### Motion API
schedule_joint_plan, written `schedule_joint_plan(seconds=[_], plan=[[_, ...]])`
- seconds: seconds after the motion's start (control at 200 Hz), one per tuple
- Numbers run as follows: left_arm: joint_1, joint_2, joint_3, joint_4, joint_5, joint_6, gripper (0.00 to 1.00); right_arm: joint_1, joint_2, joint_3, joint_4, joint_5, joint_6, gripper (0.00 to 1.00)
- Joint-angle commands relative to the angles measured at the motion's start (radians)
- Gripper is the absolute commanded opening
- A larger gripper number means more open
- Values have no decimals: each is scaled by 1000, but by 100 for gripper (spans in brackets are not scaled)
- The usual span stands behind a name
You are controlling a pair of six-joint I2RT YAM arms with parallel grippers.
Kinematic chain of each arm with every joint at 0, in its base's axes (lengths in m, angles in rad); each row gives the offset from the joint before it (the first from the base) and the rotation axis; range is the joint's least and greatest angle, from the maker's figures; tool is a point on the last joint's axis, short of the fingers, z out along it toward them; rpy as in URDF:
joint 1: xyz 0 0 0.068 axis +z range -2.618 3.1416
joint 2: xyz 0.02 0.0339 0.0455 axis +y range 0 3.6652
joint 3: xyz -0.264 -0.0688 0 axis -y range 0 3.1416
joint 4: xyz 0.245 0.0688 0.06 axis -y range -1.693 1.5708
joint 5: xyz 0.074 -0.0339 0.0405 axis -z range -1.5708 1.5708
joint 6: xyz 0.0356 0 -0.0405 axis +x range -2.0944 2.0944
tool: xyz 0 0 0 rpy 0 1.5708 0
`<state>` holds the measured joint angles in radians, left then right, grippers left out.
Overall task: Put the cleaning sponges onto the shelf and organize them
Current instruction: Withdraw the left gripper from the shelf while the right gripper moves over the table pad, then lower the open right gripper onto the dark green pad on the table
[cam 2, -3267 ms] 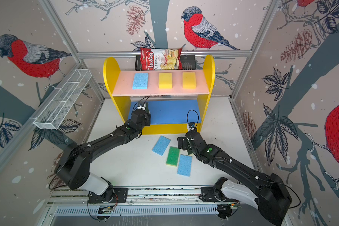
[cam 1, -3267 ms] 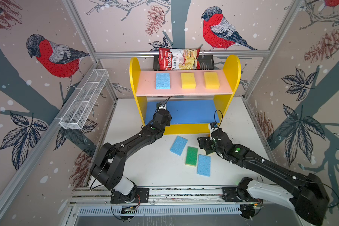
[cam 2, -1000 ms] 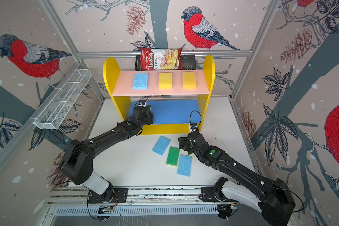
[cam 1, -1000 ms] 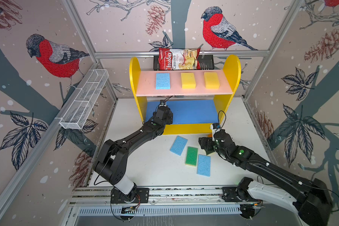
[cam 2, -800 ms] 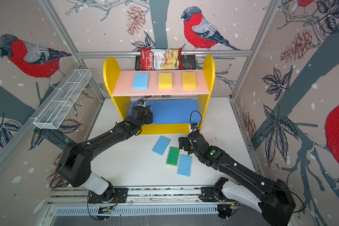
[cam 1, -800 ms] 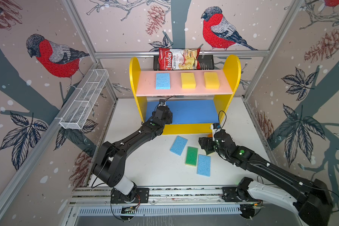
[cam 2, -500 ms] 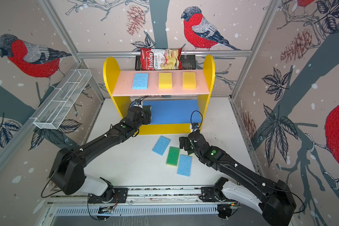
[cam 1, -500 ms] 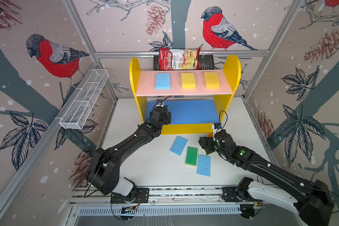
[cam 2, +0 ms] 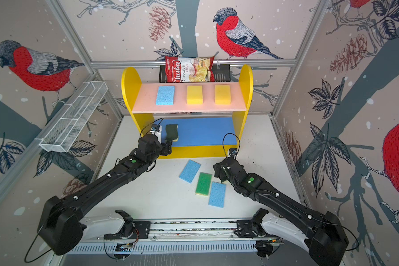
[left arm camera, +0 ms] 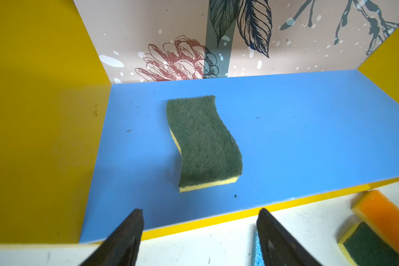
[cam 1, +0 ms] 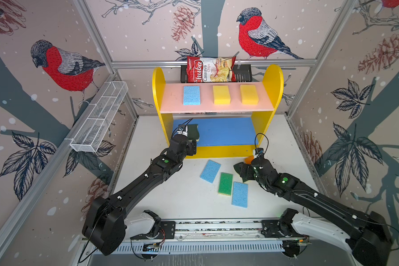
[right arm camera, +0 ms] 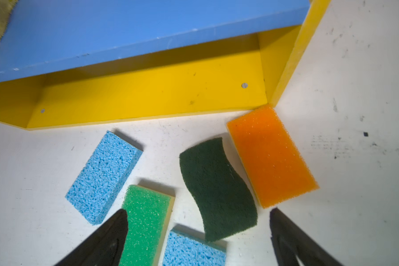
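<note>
The left tool [left arm camera: 199, 210] is held open, empty, before the blue middle board [left arm camera: 309, 126] of the shelf [cam 1: 158, 92], where one wavy dark-green sponge [left arm camera: 204, 142] is laid. The right tool [right arm camera: 198, 210] is spread open over the surface [right arm camera: 32, 184], where a second wavy sponge [right arm camera: 217, 188], an orange sponge [right arm camera: 272, 154], a bright green sponge [right arm camera: 145, 221] and two light blue sponges [right arm camera: 104, 177] [right arm camera: 194, 251] are left. A third light blue sponge [cam 1: 191, 95] and two yellow sponges [cam 1: 221, 94] [cam 1: 249, 94] are set on the pink top board [cam 1: 217, 107]. Four are judged placed, five remaining.

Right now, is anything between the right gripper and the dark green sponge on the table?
Nothing visible. The open right gripper faces the dark green sponge directly; the orange sponge lies close beside it, not between.
</note>
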<state>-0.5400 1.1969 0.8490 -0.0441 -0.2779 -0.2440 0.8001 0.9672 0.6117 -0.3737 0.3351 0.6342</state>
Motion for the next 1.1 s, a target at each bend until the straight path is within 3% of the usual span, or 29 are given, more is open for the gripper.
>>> schedule_joint_plan(seconds=[0.0,0.3,0.76,1.096], plan=[[0,-70,-45,2,59,-16,78,2,-2,-14,-21,-1,56,96],[-1,-204,-129,-36,95,-69,79,4,6,-67,14,-34,111,95],[-6,-235,-164,-63,119,-117,78,6,108,-76,17,-48,125,95],[-12,-240,-164,-83,118,-128,78,156,121,-93,-12,-27,285,95]])
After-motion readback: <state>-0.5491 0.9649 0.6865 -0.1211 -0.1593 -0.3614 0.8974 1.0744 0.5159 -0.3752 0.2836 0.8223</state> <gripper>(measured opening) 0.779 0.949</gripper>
